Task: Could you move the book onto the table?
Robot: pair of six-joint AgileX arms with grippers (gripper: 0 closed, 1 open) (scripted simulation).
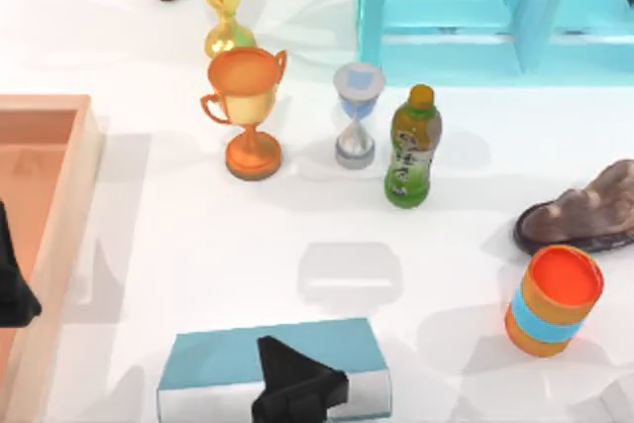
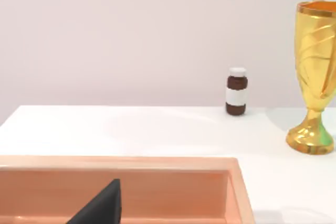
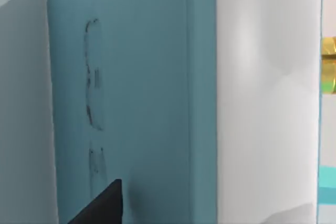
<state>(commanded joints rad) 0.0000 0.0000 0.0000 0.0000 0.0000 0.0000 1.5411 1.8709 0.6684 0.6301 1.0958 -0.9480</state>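
My right end effector (image 1: 297, 388) is at the near edge of the worktop (image 1: 198, 245), just over the book (image 1: 213, 359), which appears in the top view as a teal slab with white page edges along its near side; whether it rests on the worktop or is raised I cannot tell, nor whether my fingers are open or closed on it. In the right wrist view the book's teal cover (image 3: 142, 93) is very close. My left end effector (image 1: 12, 289) sits parked at the far left over the orange-brown tray (image 1: 84, 165), its opening also hidden from me. Farther back stand an orange trophy (image 1: 246, 111), an hourglass (image 1: 357, 116) and a green bottle (image 1: 413, 146)
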